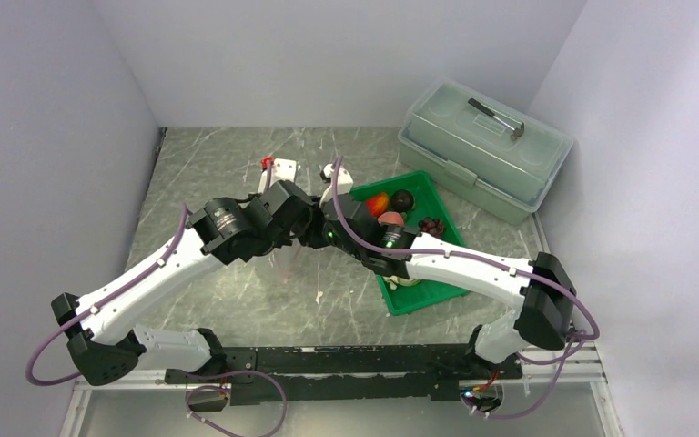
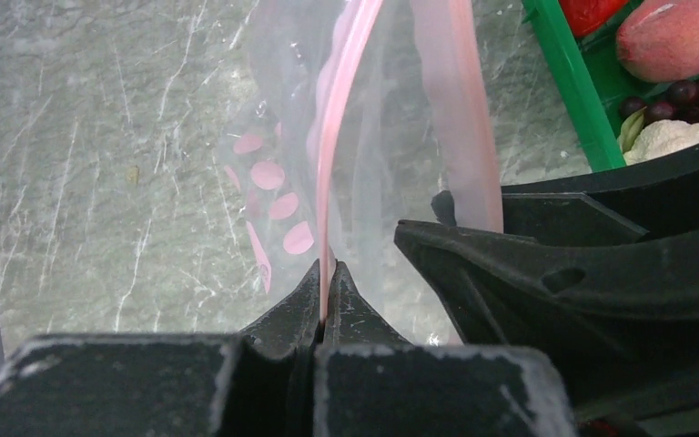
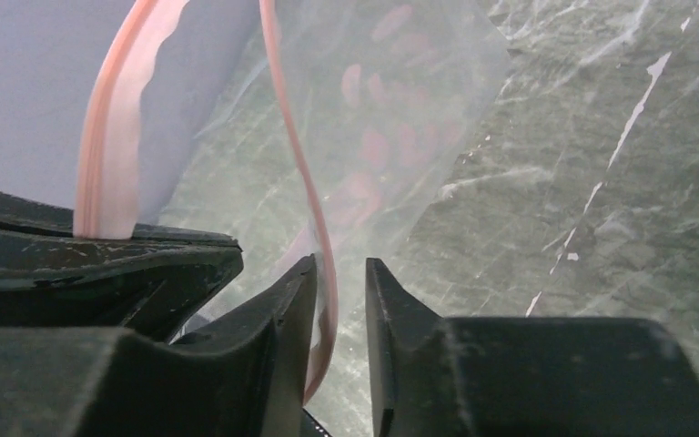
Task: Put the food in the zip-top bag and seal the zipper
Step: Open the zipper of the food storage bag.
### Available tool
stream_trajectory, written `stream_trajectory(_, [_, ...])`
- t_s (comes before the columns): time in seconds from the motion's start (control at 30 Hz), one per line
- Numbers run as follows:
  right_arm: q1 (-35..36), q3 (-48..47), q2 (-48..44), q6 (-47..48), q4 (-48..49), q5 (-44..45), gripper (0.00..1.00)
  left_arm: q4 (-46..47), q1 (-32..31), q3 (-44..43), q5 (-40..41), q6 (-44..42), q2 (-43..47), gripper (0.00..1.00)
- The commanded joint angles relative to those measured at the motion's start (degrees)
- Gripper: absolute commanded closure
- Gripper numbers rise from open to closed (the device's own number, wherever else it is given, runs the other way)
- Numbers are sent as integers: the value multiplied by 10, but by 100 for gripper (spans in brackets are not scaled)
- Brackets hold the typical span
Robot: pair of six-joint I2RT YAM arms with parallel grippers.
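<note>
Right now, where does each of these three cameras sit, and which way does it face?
Top external: above and behind, looking down on the left arm, right arm and green tray.
Left wrist: looks along the left gripper, shut on the zipper.
Right wrist: looks along the open right gripper straddling that zipper.
Both wrist views share the bag.

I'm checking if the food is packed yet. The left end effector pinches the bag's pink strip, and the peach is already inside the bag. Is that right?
Not quite. The left end effector does pinch the pink strip of the bag, but the peach is not inside it. It lies in the green tray, as the left wrist view shows.
</note>
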State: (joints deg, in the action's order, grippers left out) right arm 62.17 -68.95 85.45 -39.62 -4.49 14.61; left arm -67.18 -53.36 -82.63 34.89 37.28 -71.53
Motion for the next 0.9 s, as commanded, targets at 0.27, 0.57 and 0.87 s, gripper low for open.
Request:
stream_trajectory(0.27, [0, 39, -18, -7, -4, 56, 100, -53, -4, -45, 101, 24, -17, 100])
stream_trajectory(0.57, [0, 78, -13, -32, 1, 67, 100, -105, -4, -106, 172, 7, -33, 100])
stream_trajectory(0.87, [0, 115, -6, -50, 1, 84, 100, -149, -4, -134, 211, -2, -66, 100])
